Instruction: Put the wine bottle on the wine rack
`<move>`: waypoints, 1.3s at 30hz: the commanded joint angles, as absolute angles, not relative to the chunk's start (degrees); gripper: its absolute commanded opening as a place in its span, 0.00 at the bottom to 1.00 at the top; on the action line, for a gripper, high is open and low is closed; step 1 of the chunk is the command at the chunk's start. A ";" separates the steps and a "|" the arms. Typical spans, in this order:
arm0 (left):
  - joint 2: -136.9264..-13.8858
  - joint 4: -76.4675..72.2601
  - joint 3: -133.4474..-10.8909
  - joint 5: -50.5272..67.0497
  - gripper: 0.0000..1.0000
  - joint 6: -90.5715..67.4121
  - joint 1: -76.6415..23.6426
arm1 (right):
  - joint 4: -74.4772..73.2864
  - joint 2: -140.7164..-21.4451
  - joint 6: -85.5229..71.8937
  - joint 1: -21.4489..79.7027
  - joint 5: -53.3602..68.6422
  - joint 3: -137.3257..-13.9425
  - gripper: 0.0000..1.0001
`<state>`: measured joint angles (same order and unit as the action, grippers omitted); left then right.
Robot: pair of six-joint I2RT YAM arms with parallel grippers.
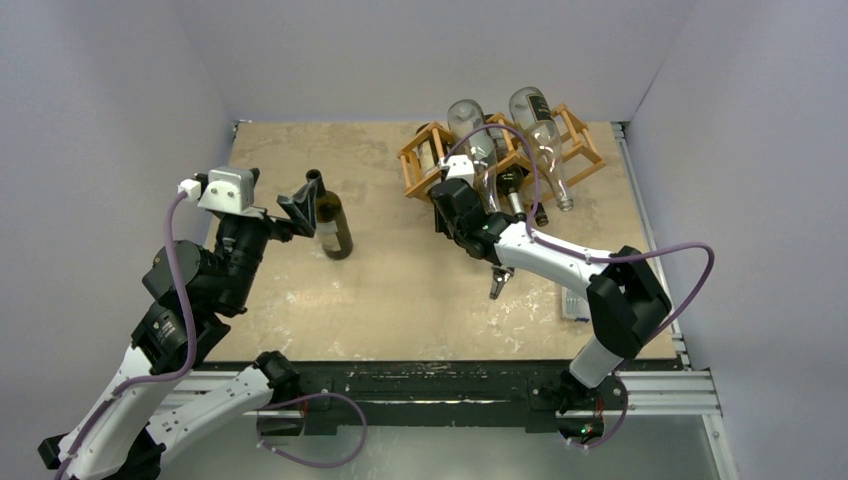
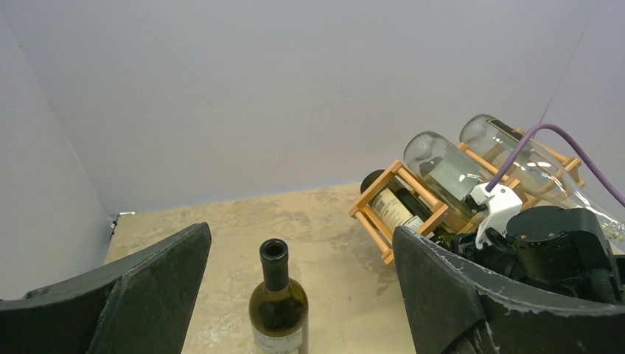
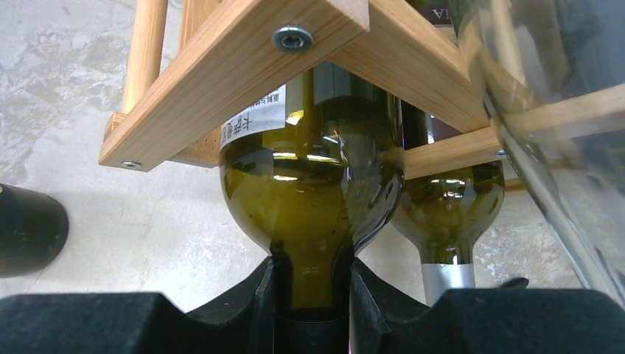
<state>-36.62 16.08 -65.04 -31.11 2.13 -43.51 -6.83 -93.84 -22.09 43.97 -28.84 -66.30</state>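
Note:
The wooden wine rack [image 1: 505, 160] stands at the back of the table, also in the left wrist view [image 2: 398, 198]. My right gripper [image 1: 450, 192] is shut on the neck of a green wine bottle [image 3: 311, 199] whose body lies inside a rack cell [image 3: 221, 66]. Its fingers [image 3: 265, 310] press both sides of the neck. A second wine bottle [image 1: 331, 225], uncorked, stands upright on the table at the left. My left gripper [image 2: 301, 237] is open wide higher than its neck [image 2: 276, 269], without touching it.
Two clear bottles [image 1: 470, 125] [image 1: 538, 120] lie on top of the rack. Another green bottle with a silver foil neck [image 3: 446, 221] lies beside the held one. A dark rounded end [image 3: 26, 230] shows at the left. A small grey item [image 1: 575, 303] lies near the table's right edge.

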 commanded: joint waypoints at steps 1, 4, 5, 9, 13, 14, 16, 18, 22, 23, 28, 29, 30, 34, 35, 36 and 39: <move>-36.24 15.65 -66.67 -31.55 0.95 1.93 -43.12 | -2.60 -91.94 -23.37 43.57 -30.44 -69.35 0.35; -36.21 15.64 -66.62 -31.70 0.98 1.92 -43.09 | -3.02 -91.39 -23.29 43.57 -30.04 -69.47 0.42; -36.21 15.64 -66.62 -31.73 0.99 1.91 -43.12 | -3.19 -91.27 -23.21 43.55 -29.90 -69.58 0.44; -36.14 15.64 -66.62 -31.91 1.00 1.86 -43.07 | -4.11 -90.42 -22.95 43.59 -29.45 -70.19 0.54; -35.95 15.69 -66.62 -32.05 1.00 1.92 -43.08 | -5.16 -89.43 -22.64 43.55 -29.36 -70.76 0.61; -35.88 15.65 -66.64 -32.10 1.00 1.87 -43.07 | -5.49 -89.20 -22.59 43.59 -29.43 -70.95 0.63; -35.73 15.64 -66.62 -32.28 1.00 1.92 -43.14 | -6.32 -88.41 -22.50 43.58 -29.71 -71.17 0.65; -35.56 15.64 -66.63 -32.40 1.00 1.82 -43.08 | -6.87 -87.45 -22.14 43.53 -30.27 -71.39 0.66; -35.14 15.64 -66.71 -32.38 1.00 1.72 -43.11 | -7.40 -85.34 -21.27 43.54 -30.26 -72.21 0.68; -35.01 15.64 -66.71 -32.36 1.00 1.71 -43.09 | -7.29 -84.87 -21.08 43.59 -29.85 -72.51 0.69; -34.42 15.64 -66.71 -32.38 1.00 1.68 -43.08 | -4.94 -83.17 -19.57 43.63 -24.84 -73.48 0.72; -34.31 15.64 -66.71 -32.27 1.00 1.70 -43.11 | -4.24 -83.27 -19.25 43.74 -23.47 -73.88 0.72; -34.17 15.66 -66.71 -32.26 1.00 1.74 -43.15 | -3.31 -83.43 -18.92 43.89 -21.49 -74.29 0.73; -33.54 15.70 -66.71 -32.30 1.00 1.66 -43.11 | 1.38 -85.31 -17.75 45.49 -13.91 -76.28 0.76; -33.43 15.71 -66.79 -32.32 1.00 1.59 -43.13 | 2.30 -86.01 -17.56 45.98 -12.42 -77.07 0.77; -33.28 15.73 -66.80 -32.27 0.99 1.63 -43.14 | 3.35 -86.70 -17.50 46.45 -11.01 -78.05 0.77; -32.78 15.92 -66.82 -32.13 0.99 1.65 -43.13 | 6.12 -89.04 -17.78 47.62 -6.85 -80.74 0.79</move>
